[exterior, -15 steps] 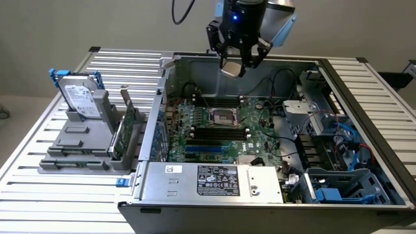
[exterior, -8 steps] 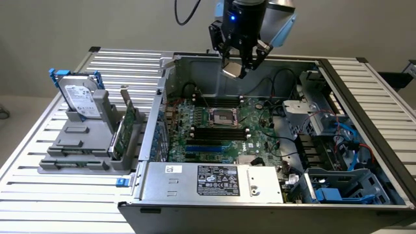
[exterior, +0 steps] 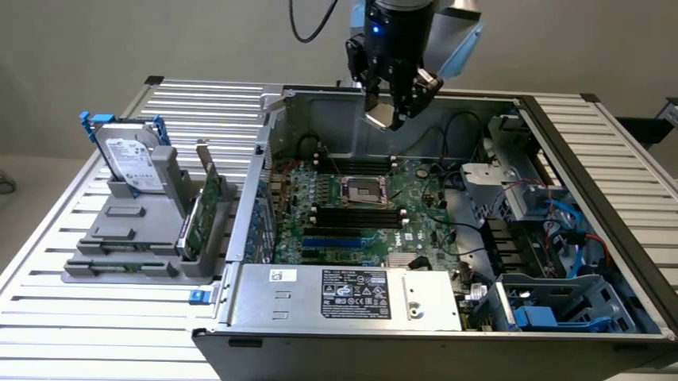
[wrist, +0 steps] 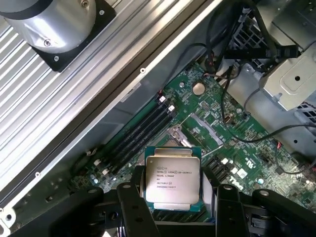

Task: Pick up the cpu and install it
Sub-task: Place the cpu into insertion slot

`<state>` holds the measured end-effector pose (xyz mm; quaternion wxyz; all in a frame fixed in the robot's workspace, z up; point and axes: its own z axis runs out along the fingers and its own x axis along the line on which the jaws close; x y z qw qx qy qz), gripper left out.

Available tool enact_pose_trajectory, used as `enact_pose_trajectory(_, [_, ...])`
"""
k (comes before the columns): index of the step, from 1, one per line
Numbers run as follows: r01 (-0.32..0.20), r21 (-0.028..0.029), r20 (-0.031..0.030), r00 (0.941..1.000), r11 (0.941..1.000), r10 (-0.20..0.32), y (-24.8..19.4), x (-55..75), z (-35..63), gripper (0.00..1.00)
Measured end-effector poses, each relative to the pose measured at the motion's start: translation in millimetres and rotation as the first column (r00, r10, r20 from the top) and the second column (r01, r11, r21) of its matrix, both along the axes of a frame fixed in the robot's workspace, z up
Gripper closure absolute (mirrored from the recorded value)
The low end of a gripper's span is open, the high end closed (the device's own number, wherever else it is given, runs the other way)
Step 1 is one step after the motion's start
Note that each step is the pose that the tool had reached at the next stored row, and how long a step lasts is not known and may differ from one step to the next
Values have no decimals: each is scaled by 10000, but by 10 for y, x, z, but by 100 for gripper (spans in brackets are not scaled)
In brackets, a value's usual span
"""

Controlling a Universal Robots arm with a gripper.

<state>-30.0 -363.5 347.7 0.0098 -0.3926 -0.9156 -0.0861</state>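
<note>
Gripper, exterior view: the gripper (exterior: 394, 113) hangs high above the socket (exterior: 358, 190), well clear of it, inside the open computer case (exterior: 593, 182).
Cpu, exterior view: the cpu (exterior: 379, 119) shows as a small pale plate, tilted, caught between the fingers above the socket.
Motherboard, exterior view: the green motherboard (exterior: 418, 206) surrounds the socket, and dark memory slots (exterior: 358, 216) lie just beside it.
Hard drive, exterior view: the hard drive (exterior: 132, 163) stands upright in a grey holder (exterior: 127, 238) outside the case, well apart from the socket, toward the exterior view's left.
Table, exterior view: a slatted metal table (exterior: 63, 317) carries the case and the holder.
Grip, wrist view: two dark fingers (wrist: 129, 202) clamp the cpu (wrist: 173, 177) by opposite edges, so the pincer is closed on the chip.
Cpu, wrist view: its silver top with printed lettering faces the camera, with a thin rim around it.
Socket, wrist view: the socket's (wrist: 190, 132) metal frame shows just past the cpu's edge, on the board beyond it.
Coin battery, wrist view: a round coin battery (wrist: 198, 88) sits on the board near the socket.
</note>
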Motion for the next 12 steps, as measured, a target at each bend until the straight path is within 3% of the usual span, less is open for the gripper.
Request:
enact_pose_trajectory(6, [1092, 0, 0, 9940, 9940, -1092, 0, 0, -31, 45])
enact_pose_trajectory(12, [2162, -2, -3, 9764, 9764, -2162, 0, 0, -65, 45])
